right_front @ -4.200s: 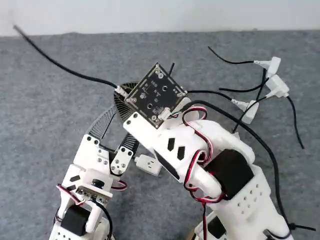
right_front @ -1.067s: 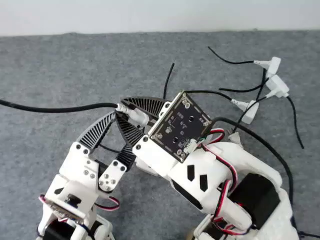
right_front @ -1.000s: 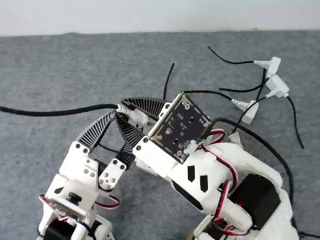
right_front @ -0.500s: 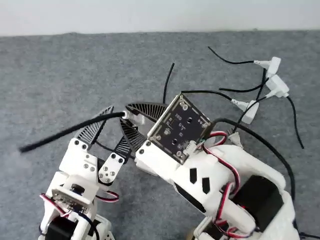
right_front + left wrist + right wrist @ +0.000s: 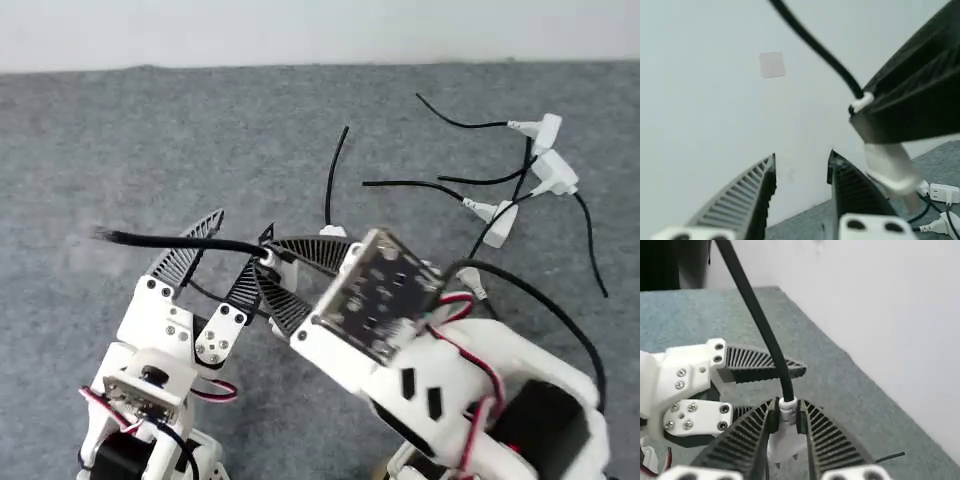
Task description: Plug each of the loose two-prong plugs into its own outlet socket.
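My right claw (image 5: 785,412) pinches one white plug (image 5: 784,440); my left claw (image 5: 802,156) stands spread just beside that plug. Three white corded connectors (image 5: 545,128) lie well apart from it on the surface (image 5: 150,130).

Two arms stand side by side at the near edge of the surface (image 5: 110,130). The right gripper (image 5: 787,404) sits mid-surface, its fingers (image 5: 830,440) closed around a plug (image 5: 784,440). The plug's cord (image 5: 170,240) runs leftward, crossing above the left gripper (image 5: 243,228), which sits just left of the right one, fingers apart. A loose cord (image 5: 333,170) lies behind both grippers. At the far right, well apart from them, three sockets cluster: far socket (image 5: 546,129), middle socket (image 5: 555,174) just before it, near socket (image 5: 500,222) nearer and leftward.
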{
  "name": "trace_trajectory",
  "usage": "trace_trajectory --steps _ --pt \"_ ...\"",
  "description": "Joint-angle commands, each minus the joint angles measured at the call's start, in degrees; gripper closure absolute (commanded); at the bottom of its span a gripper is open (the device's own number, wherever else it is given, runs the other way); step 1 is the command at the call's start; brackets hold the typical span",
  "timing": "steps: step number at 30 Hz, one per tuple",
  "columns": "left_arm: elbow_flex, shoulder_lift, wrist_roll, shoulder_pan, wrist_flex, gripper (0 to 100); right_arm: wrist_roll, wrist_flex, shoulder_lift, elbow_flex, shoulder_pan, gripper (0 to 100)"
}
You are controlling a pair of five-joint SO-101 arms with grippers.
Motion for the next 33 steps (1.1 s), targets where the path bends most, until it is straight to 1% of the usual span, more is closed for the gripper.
trace_trajectory --steps 1,6,8,11,14,17,19,21,24,26,28,31,33 --pt "0.92 -0.97 0.35 -2.81 -2.9 84 0.79 -0.4 -1.89 1.05 3.38 99.0" --pt "6.02 -0.97 0.53 -8.0 -7.82 84 0.88 -0.48 -3.12 5.36 5.23 99.0" --pt "8.04 -0.97 0.44 -9.93 -7.82 84 0.53 -1.45 -3.21 8.18 5.23 99.0" --pt "10.95 -0.97 0.44 -13.89 -7.82 84 0.35 -5.93 -3.38 15.38 5.23 99.0" --pt "13.05 -0.97 0.7 -19.69 -7.82 84 -0.79 -14.64 -3.38 26.46 5.41 99.0" --pt "14.81 -0.97 0.79 -25.76 -7.82 84 -3.08 -25.63 -3.3 38.07 8.66 99.0" --pt "16.66 -0.97 1.14 -28.22 -7.82 84 -4.4 -33.63 -3.3 45.63 11.56 99.0" --pt "18.77 -0.97 2.73 -28.92 -8.18 84 -5.45 -41.36 -3.12 52.57 14.37 99.0" --pt "19.56 -0.97 3.34 -27.78 -9.49 83 -8.79 -51.82 -2.77 61.8 17.54 99.0" --pt "20.53 -0.97 3.25 -27.6 -9.93 83 -10.73 -59.03 -2.68 67.96 18.24 99.0" --pt "21.58 -0.97 3.16 -27.69 -11.87 83 -10.99 -66.07 -2.68 73.93 18.33 99.0" --pt "21.93 -0.7 3.16 -27.34 -12.22 83 -11.08 -72.66 -2.68 80.26 18.33 99.0" --pt "21.93 -0.7 3.16 -27.43 -12.22 83 -11.16 -73.71 -2.86 82.2 18.24 99.0"
